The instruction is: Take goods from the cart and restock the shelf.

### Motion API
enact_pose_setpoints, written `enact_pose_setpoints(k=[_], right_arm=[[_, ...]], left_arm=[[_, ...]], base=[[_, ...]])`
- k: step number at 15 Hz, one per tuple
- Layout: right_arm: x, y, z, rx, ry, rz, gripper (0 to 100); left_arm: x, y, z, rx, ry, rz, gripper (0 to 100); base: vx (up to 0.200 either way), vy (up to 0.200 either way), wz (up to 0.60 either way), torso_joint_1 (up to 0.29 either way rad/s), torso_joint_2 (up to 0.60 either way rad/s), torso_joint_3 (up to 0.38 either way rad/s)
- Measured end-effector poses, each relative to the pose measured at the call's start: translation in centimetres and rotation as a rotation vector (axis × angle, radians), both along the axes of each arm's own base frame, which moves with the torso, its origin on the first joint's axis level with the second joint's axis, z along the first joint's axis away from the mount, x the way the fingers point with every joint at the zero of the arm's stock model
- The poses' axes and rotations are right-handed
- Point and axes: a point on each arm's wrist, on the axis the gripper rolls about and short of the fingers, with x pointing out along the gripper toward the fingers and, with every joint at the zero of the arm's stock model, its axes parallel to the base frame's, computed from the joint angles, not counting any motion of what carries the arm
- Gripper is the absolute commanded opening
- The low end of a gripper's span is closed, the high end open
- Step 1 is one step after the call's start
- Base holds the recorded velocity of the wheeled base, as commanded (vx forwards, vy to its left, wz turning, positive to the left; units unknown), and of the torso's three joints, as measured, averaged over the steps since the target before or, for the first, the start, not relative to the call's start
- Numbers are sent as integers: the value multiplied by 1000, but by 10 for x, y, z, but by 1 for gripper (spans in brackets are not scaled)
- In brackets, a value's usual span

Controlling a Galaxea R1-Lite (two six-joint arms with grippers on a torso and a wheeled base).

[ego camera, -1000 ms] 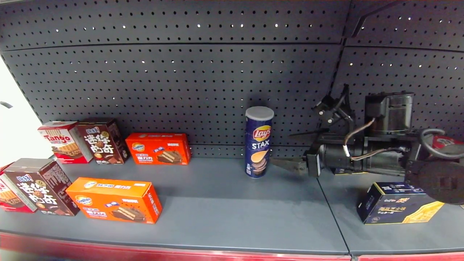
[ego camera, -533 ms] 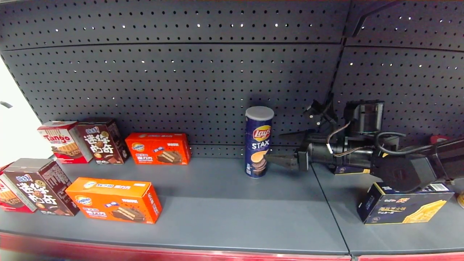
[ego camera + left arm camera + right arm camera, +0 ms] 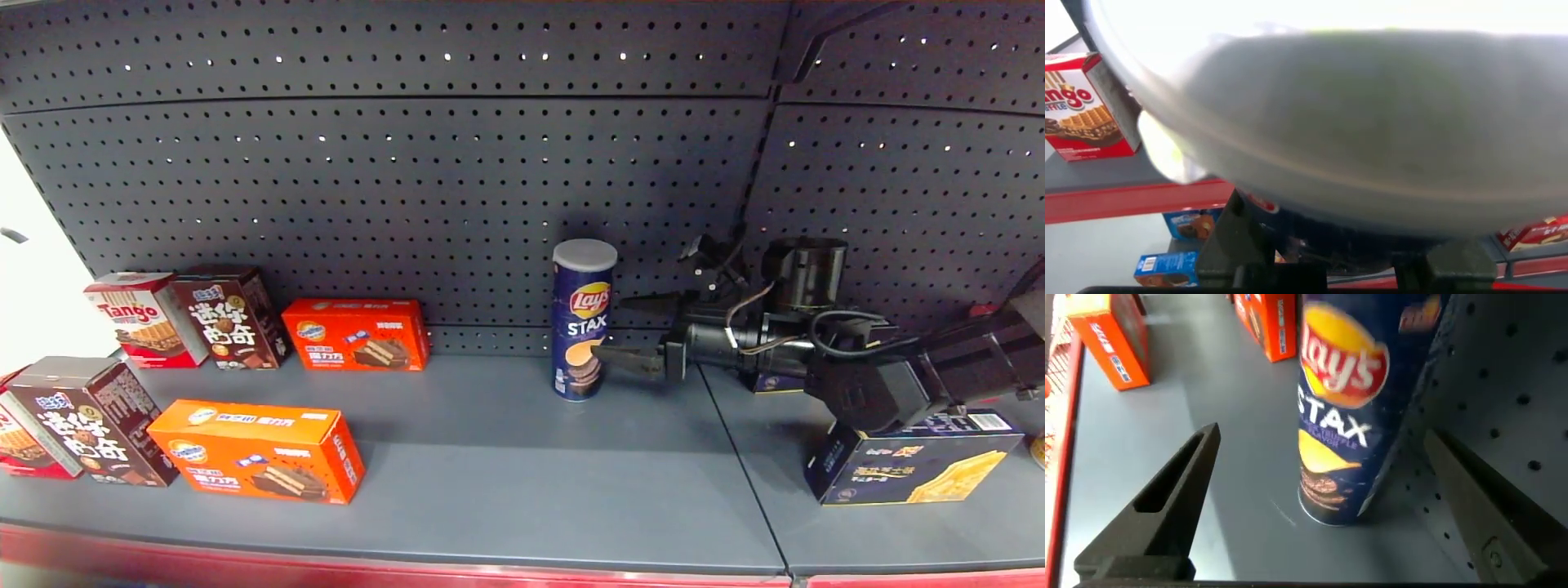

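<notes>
Right gripper (image 3: 609, 327) splayed at chips can (image 3: 581, 286); can cropped in wrist view.

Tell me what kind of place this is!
It looks like a shop, or a practice one. There's a long grey shelf with a holey back wall, snack boxes lined up in rows, and a tall can of chips standing on it.

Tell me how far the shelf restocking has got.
Done: the chips can stands upright on the shelf, with snack boxes farther along to its left. In hand: a can with a pale lid, in the left gripper; the right gripper is open, its fingers either side of the can on the shelf. Left: judging by the bare shelf space, more goods probably remain to be placed.
</notes>
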Motion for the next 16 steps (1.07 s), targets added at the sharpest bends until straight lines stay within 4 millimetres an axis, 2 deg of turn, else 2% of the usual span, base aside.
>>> enact_pose_setpoints(k=[5, 16], right_arm=[[17, 6, -5, 4, -7, -2, 100], [51, 24, -29, 11, 3, 4, 100]], left_arm=[[0, 0, 1, -3, -4, 1, 0], [-2, 0, 3, -6, -7, 19, 0]], base=[[0, 0, 0, 0, 0, 0], [0, 0, 0, 0, 0, 0]])
